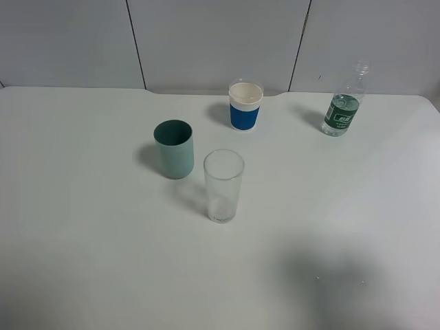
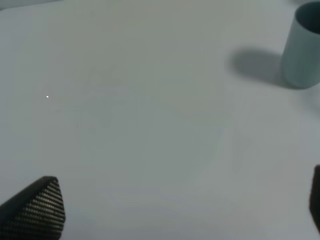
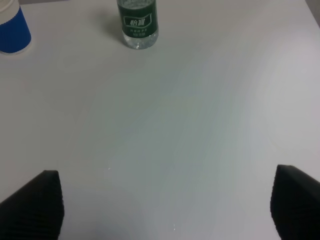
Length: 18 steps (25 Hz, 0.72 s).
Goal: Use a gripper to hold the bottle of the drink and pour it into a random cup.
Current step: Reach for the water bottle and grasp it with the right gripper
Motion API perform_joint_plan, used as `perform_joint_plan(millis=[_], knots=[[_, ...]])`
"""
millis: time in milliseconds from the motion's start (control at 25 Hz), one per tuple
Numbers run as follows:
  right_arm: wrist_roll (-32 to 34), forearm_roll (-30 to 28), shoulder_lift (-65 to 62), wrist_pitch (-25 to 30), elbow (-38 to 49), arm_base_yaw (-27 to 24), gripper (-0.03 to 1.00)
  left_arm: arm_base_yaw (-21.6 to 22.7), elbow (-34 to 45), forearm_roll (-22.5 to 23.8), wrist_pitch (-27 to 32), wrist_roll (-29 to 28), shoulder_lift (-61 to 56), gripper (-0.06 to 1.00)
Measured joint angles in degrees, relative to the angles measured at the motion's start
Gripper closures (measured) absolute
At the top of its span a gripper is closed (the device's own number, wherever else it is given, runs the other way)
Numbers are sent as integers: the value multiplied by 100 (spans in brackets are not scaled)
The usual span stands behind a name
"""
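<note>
The clear bottle with a green label [image 1: 342, 110] stands uncapped at the back right of the white table. It also shows in the right wrist view [image 3: 137, 22], far ahead of my right gripper [image 3: 167, 207], which is open and empty. The blue cup with a white rim [image 1: 245, 106] stands at the back middle, and its edge shows in the right wrist view [image 3: 12, 30]. My left gripper [image 2: 182, 207] is open and empty over bare table. Neither gripper shows in the exterior high view.
A teal cup [image 1: 174, 148] stands left of centre and also shows in the left wrist view [image 2: 302, 50]. A tall clear glass [image 1: 223, 185] stands in front of the blue cup. A grey panelled wall [image 1: 220, 41] runs behind the table.
</note>
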Motion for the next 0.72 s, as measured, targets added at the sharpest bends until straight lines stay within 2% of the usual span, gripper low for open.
perform_joint_plan(millis=[320,720], knots=[[0,0,0,0,0,0,15,615,0,0,0,0,0,-5],[0,0,0,0,0,0,15,667,0,0,0,0,0,-5]])
